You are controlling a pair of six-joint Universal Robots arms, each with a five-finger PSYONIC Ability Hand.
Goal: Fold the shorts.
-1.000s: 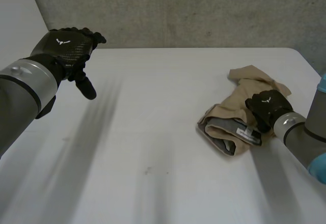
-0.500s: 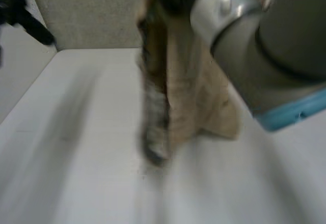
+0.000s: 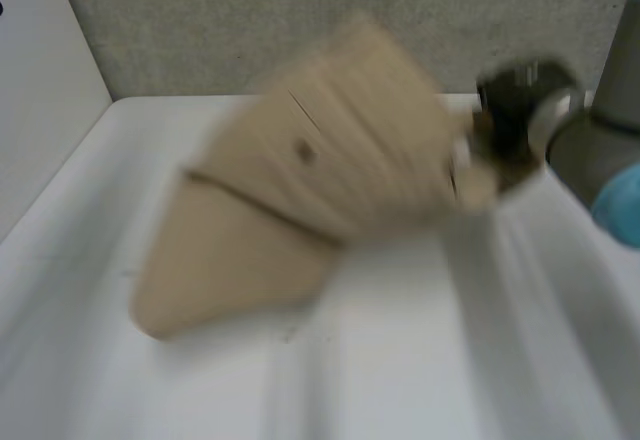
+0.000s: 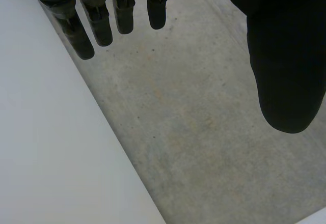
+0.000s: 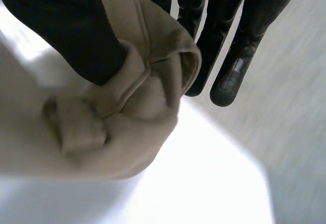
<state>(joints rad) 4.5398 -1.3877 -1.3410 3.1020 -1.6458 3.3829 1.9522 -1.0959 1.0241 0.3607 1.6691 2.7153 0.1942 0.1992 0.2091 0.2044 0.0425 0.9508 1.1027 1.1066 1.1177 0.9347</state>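
Shorts [image 3: 300, 190], bunched a second ago, now flung open over bench [image 3: 420, 360]; right hand [image 3: 512, 120] pinches one edge. Left hand [image 4: 285, 61] spread, empty. Folding not begun.

We see the shorts [image 3: 300, 190] as a plain, even tan, their seams the same shade. The bench [image 3: 400, 360] is white. Our right hand [image 5: 66, 25] and left hand [image 4: 285, 56] are black, fingers [image 4: 97, 20] too. The right arm [image 3: 590, 150] is grey with a light-blue cap [image 3: 622, 205]. The wall [image 3: 200, 20] is speckled grey.
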